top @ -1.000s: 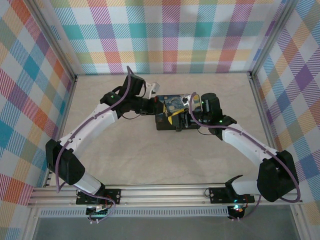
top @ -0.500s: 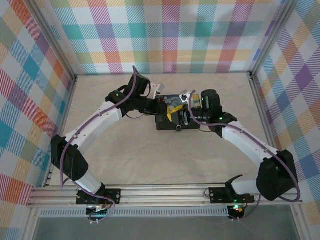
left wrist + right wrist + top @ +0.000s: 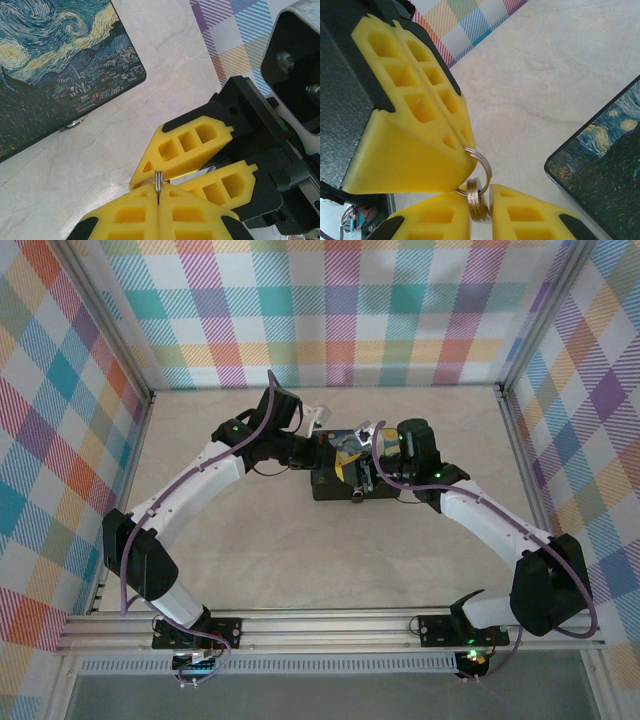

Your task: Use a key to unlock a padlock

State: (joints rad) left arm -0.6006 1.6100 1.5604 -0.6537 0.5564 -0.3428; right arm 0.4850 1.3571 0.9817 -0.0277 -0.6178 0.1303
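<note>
- The left gripper [image 3: 158, 194] is pressed together, pinching the thin key [image 3: 158, 180] at its tips.
- The key is held up near the latch side of the painted box [image 3: 55, 75].
- The right gripper [image 3: 480, 212] has its fingers almost together around small metal rings [image 3: 477, 200]; I cannot tell if they squeeze.

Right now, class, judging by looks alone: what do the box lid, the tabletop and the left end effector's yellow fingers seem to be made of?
Box lid: smooth, slightly glossy printed or painted panel, shown by the swirling night-sky picture; base material unclear.
Tabletop: pale stone-look surface with faint veins, possibly laminate.
Left end effector fingers: matte yellow plastic, probably moulded or printed, with open cells.
</note>
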